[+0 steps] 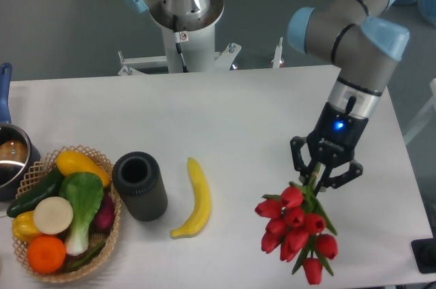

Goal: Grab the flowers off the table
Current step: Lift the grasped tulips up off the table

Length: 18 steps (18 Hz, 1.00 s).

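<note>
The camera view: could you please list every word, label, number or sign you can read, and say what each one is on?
No text can be read.
Small red-and-white sticker on the robot base column: too small to read.
Pale marking beside the blue light on the gripper: too blurred to read.
The flowers, banana, black cylinder and basket show no lettering.

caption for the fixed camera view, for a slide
Gripper holds red tulip flowers by the stems over the white table.

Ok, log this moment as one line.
gripper: shut on flowers | flowers: hanging heads-down, apparently lifted off table | banana: untouched
</note>
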Each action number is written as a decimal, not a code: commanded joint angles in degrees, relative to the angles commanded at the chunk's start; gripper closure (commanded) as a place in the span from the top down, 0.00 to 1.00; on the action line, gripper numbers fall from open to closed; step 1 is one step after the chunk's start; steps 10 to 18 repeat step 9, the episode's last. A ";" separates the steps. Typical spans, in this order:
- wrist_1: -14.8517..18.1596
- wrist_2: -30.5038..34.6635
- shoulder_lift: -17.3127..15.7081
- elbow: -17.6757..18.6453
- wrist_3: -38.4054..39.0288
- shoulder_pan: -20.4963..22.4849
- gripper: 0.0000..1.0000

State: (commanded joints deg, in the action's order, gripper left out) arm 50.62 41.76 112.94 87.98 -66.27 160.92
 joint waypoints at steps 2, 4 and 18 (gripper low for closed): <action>0.00 -0.80 -0.09 0.09 0.00 0.71 0.26; -0.09 -1.41 -0.62 0.87 0.00 0.80 0.26; -0.09 -1.50 -1.23 1.58 0.00 0.89 0.26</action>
